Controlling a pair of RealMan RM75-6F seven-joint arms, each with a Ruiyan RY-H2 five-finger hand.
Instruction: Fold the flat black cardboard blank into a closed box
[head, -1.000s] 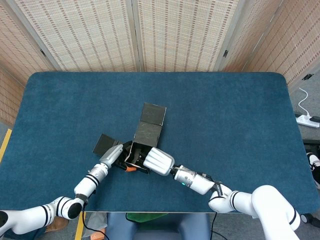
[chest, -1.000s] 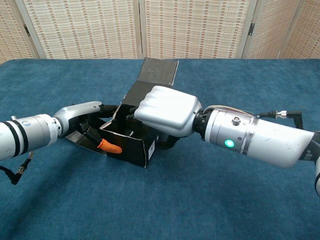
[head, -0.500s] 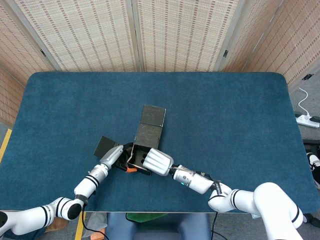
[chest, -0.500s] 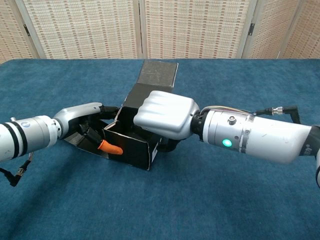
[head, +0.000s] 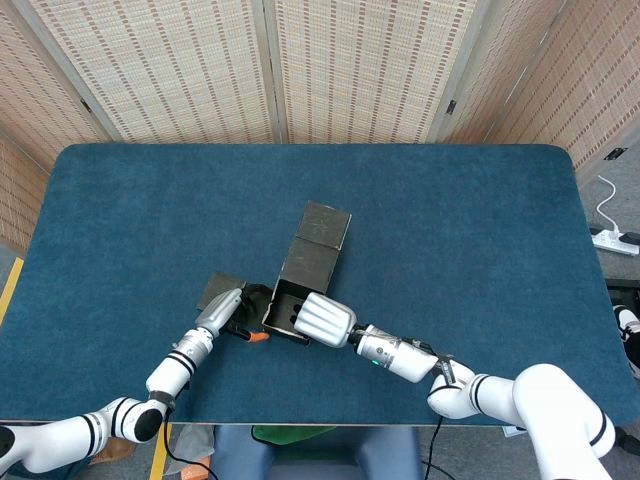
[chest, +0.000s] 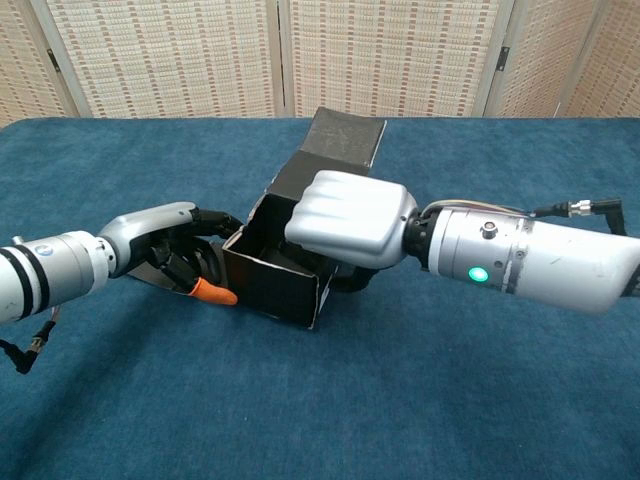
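Near the middle of the blue table (head: 450, 230), a little left and toward the near edge, sits the black cardboard box (chest: 275, 280), half formed: walls standing, top open, lid panel (head: 318, 245) stretched flat away to the far side. Right hand (chest: 350, 220) curled over the box's right wall, fingers apparently hooked inside the opening, holding that wall. Left hand (chest: 165, 245) pressed against the left side of the box, fingers bent over a side flap (head: 218, 291) lying on the table; orange fingertip (chest: 212, 293) showing just beside the near left corner; whether that flap is truly pinched or only pushed, cannot tell. Likely risks: walls springing back flat if either hand lets go before the flaps are tucked; box skidding across the cloth under uneven pushing from the 2 sides; lid panel creasing off its fold line if swung over with the left flap not yet inside. Against the view 1 second back: box turned slightly and shifted right and farther from the near edge, lid panel now angled more to the right, only the right hand moved along with it.
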